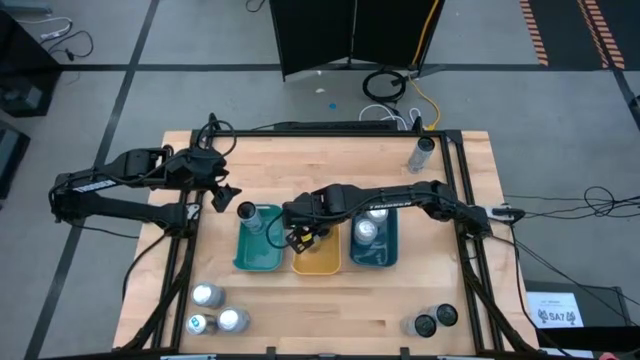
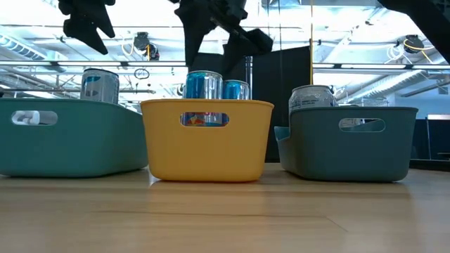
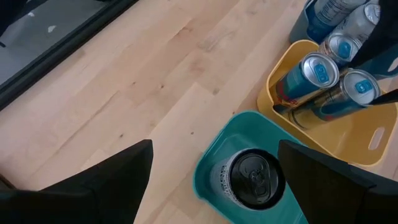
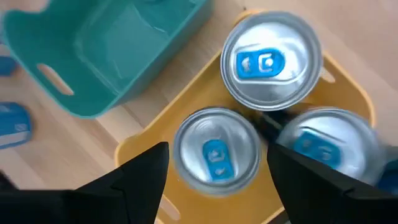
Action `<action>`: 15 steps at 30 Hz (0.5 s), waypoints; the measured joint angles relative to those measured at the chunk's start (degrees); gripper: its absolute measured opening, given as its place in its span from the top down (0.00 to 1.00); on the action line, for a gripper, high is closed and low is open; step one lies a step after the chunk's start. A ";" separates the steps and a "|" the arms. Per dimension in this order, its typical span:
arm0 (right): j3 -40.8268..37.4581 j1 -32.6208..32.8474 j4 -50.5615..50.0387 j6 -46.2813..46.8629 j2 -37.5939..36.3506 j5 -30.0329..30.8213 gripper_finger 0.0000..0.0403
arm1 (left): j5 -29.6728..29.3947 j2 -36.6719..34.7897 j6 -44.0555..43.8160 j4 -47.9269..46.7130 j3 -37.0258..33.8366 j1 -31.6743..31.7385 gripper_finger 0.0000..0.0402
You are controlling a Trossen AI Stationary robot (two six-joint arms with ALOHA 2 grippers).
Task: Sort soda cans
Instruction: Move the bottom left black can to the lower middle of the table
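Observation:
Three soda cans with blue tabs stand upright in the yellow tray (image 4: 149, 140); the nearest can (image 4: 214, 155) is below my right gripper (image 4: 217, 148), which is open, one finger on either side above the can's top. In the low view this gripper (image 2: 218, 35) hangs clear above the cans (image 2: 204, 88). My left gripper (image 3: 214, 144) is open and hovers beyond the far end of the teal tray (image 3: 214, 155), where one dark-topped can (image 3: 249, 180) stands. The blue tray (image 1: 392, 250) holds silver-topped cans (image 1: 367, 232).
Three silver cans (image 1: 207, 295) stand near the table's near left corner and two dark cans (image 1: 435, 320) near the near right corner. One more can (image 1: 420, 153) stands at the far right. The three trays sit side by side in the table's middle.

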 joint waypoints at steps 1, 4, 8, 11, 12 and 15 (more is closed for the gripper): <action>0.00 0.00 0.19 -0.01 -0.34 0.35 0.34 | 0.00 0.02 0.00 0.02 0.01 0.02 0.12; 0.00 0.00 0.32 0.00 -1.42 2.26 0.34 | -0.02 0.02 0.00 0.00 0.01 0.01 0.12; 0.00 0.26 -2.07 0.00 -3.53 2.51 0.34 | -0.02 0.02 -0.01 0.01 0.00 0.01 0.12; 0.00 1.67 -5.15 0.19 -6.05 4.01 0.34 | -0.02 0.02 -0.02 -0.02 0.01 0.00 0.12; 0.00 2.43 -5.92 0.90 -7.02 4.88 0.34 | -0.02 0.02 -0.02 -0.04 -0.01 0.00 0.12; 0.00 5.23 -8.71 4.67 -9.85 8.35 0.34 | -0.02 0.02 0.00 -0.04 0.01 0.00 0.12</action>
